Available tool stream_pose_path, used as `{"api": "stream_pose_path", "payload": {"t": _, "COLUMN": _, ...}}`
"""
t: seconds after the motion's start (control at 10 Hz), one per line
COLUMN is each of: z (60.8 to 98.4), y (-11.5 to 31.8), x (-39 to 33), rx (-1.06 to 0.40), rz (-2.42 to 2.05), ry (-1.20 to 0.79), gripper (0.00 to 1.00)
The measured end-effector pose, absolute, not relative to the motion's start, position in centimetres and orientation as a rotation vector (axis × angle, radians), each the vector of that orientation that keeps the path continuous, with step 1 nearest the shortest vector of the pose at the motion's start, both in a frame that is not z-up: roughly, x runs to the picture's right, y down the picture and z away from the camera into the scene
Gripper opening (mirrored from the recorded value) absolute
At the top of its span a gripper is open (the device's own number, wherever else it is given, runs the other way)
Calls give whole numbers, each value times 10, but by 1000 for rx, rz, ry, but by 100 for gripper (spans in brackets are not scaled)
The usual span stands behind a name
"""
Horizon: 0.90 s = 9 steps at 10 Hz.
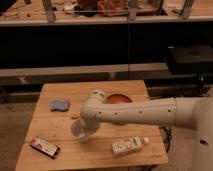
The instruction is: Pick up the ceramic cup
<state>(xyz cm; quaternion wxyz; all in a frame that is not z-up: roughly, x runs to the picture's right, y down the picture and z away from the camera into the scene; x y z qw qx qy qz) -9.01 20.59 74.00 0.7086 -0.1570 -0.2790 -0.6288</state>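
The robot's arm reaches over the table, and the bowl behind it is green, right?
Not quite. The camera view shows that the bowl behind the arm is orange, not green. The arm does reach over the table, with the gripper down at the ceramic cup near the table's middle.

Here's the room, in warm, dim light. In the middle stands a pale wooden table [65,125], its top made of planks running left to right. Under it on the left lies grey speckled floor [11,132]. Behind the table, across the far side, runs a long dark shelving unit [65,47], deep in shadow, with a light lower board [55,70] and a light upper shelf [30,21] carrying clutter too blurred to name. Pale metal uprights [49,10] rise from that upper shelf. On the far right sits a dark box [192,56], and dark cables [165,133] hang by the table's right edge.
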Motion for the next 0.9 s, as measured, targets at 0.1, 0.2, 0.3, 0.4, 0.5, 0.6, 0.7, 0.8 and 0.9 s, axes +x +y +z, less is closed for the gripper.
{"api": "stream_pose_path", "payload": {"t": 0.1, "z": 738, "y": 198, "x": -90, "rx": -346, "rz": -1402, "ry": -620, "gripper": 0}}
{"api": "stream_pose_path", "payload": {"t": 0.2, "z": 738, "y": 192, "x": -89, "rx": -346, "rz": -1404, "ry": -619, "gripper": 0}}
{"api": "stream_pose_path", "payload": {"t": 0.3, "z": 738, "y": 186, "x": -87, "rx": -345, "rz": -1402, "ry": -618, "gripper": 0}}
{"api": "stream_pose_path", "payload": {"t": 0.4, "z": 737, "y": 186, "x": -87, "rx": -345, "rz": -1404, "ry": -618, "gripper": 0}}
{"api": "stream_pose_path", "payload": {"t": 0.5, "z": 737, "y": 186, "x": -87, "rx": -344, "rz": -1406, "ry": -620, "gripper": 0}}
{"api": "stream_pose_path", "payload": {"t": 0.6, "z": 737, "y": 182, "x": -87, "rx": -342, "rz": -1409, "ry": -620, "gripper": 0}}
{"api": "stream_pose_path", "payload": {"t": 0.7, "z": 737, "y": 178, "x": -86, "rx": -341, "rz": -1410, "ry": -620, "gripper": 0}}
{"api": "stream_pose_path", "payload": {"t": 0.8, "z": 736, "y": 175, "x": -85, "rx": -342, "rz": -1411, "ry": -621, "gripper": 0}}
{"api": "stream_pose_path", "payload": {"t": 0.9, "z": 737, "y": 173, "x": -85, "rx": -341, "rz": -1411, "ry": -621, "gripper": 0}}
